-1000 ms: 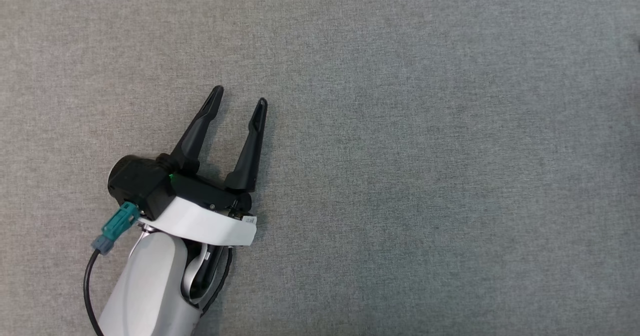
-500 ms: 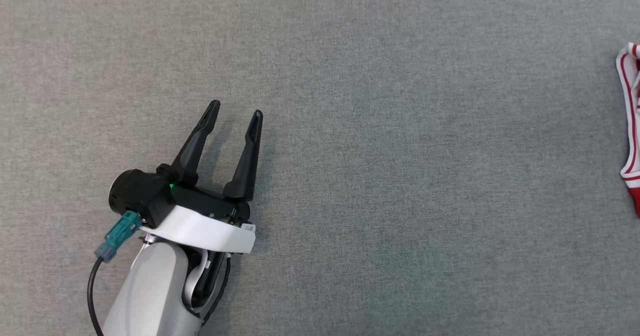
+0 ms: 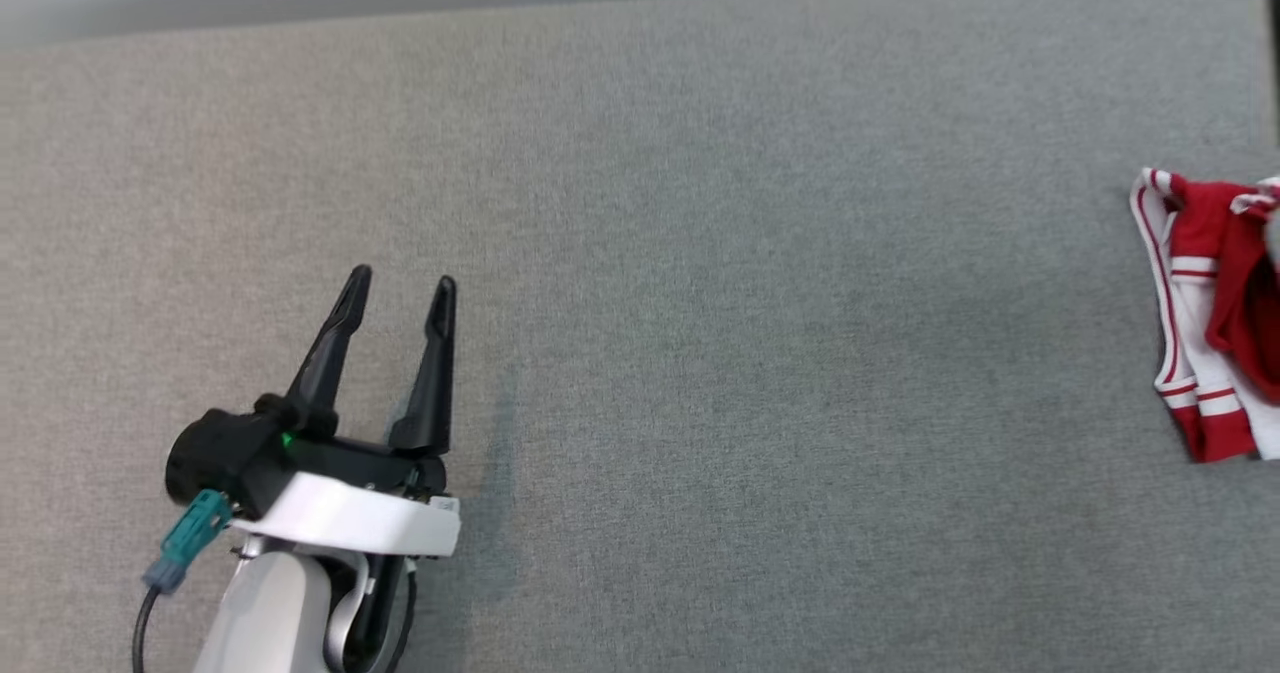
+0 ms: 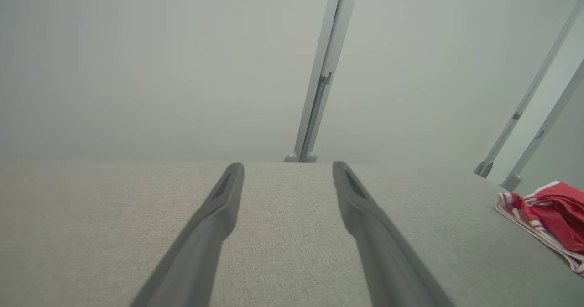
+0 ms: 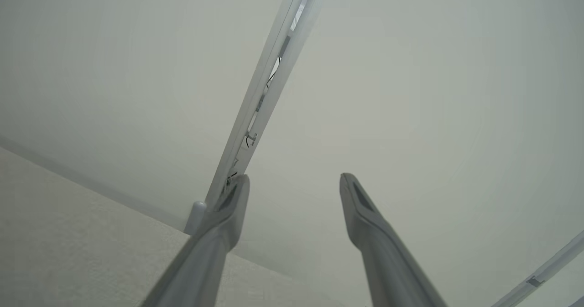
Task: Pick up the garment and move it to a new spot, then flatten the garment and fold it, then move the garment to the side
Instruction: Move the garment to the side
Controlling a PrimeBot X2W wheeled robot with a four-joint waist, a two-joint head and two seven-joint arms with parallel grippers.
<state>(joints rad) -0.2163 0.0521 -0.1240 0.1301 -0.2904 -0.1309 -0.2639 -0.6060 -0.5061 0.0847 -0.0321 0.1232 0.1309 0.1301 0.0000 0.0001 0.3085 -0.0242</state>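
- Left gripper sits low at the left of the head view, its two dark fingers spread wide with nothing between them, pointing away from the robot well above the bench
- Right gripper, seen in its own wrist view, also stands wide and holds nothing; it tilts up toward the pale wall, with the bench at that view's lower left
- Outward from the left gripper, a broad stretch of grey bench runs off to the robot's right
- Garment, red with white stripes, lies crumpled on the bench at the far right edge of the head view, well apart from the left gripper
- Its long axis seems to run near-to-far, but the picture's edge cuts it, so its full extent cannot be told
- Judging by side, the right arm is probably the nearer one, and the pick-up, not yet begun, looks best suited to it
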